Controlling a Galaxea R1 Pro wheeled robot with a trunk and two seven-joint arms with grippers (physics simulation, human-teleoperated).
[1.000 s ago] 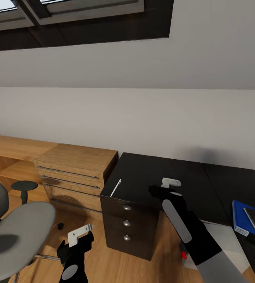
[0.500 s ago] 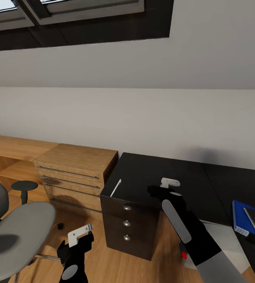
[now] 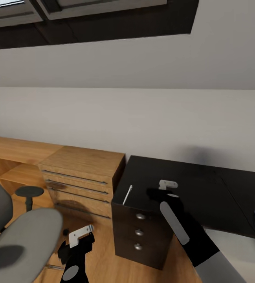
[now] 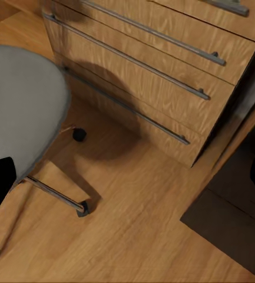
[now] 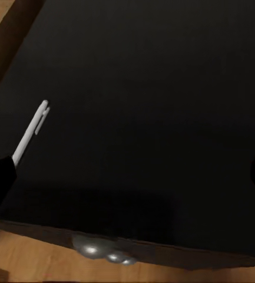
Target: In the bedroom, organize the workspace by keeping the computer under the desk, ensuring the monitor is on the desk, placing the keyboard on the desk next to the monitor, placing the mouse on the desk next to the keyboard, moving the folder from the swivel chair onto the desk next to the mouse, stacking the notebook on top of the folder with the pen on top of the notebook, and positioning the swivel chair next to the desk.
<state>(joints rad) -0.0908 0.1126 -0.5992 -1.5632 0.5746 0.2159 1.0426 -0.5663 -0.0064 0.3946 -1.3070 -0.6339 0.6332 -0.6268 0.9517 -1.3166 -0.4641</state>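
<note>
Matt black desk (image 3: 190, 184), grained wooden drawer unit (image 3: 82, 177) with metal handles, glossy wood floor (image 4: 139, 218).

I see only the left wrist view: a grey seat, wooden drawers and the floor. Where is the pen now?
Observer: The pen lies on the black desk, near its left front corner, above the dark drawers.
Operator: Is the right gripper near it?
Observer: The right gripper hovers over the desk, to the right of the pen and apart from it.
Operator: Is it open?
Observer: Yes. In the right wrist view its fingers stand wide apart with nothing between them.
</note>
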